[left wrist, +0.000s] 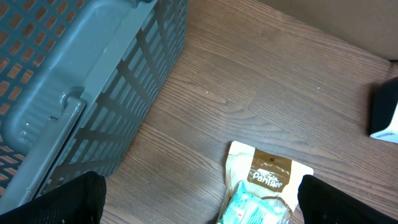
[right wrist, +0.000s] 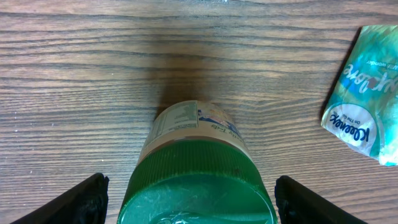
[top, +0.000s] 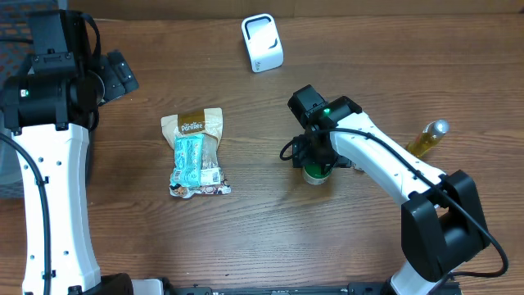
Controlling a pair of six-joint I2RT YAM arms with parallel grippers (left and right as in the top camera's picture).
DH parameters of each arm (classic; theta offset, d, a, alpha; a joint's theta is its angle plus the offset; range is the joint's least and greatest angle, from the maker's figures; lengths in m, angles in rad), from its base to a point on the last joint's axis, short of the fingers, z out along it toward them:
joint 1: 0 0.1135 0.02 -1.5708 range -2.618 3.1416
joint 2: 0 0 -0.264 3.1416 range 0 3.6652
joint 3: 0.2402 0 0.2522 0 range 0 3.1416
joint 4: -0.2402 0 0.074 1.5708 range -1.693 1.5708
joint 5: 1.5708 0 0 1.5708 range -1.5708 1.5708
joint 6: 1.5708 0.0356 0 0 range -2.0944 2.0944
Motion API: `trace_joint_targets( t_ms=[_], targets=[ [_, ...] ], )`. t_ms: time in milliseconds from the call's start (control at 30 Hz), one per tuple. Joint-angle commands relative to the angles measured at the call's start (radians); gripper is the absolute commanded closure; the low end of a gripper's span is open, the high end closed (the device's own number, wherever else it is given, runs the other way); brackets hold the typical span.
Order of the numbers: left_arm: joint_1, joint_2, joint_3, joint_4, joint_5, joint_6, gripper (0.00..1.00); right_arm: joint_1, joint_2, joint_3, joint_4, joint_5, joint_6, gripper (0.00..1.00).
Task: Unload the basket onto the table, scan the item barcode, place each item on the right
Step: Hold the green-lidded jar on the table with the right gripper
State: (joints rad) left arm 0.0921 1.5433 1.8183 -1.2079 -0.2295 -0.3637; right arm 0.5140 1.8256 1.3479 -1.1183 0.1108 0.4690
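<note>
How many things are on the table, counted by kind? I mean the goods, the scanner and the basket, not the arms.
Snack bag: 1
Green-lidded jar: 1
Yellow bottle: 1
Tissue pack: 2
White scanner: 1
Grey basket: 1
Total: 7

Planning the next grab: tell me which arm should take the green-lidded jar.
Right. The right claw, open, flanks the jar; the left claw hangs open near the basket, well away.
</note>
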Motion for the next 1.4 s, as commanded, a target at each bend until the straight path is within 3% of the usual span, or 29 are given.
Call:
trace_joint_targets(
  t_ms=[0,1367],
  targets=[
    [0.001,0.001,0.001,0.002,-0.013,-0.003,0.00,0.002,0.026,-0.003,0.002,-0.003,-0.006,0.18],
    [0.001,0.001,0.001,0.002,-0.013,-0.003,0.00,0.001,0.043,-0.130,0.147,0.031,-0.006,0.25]
  ],
)
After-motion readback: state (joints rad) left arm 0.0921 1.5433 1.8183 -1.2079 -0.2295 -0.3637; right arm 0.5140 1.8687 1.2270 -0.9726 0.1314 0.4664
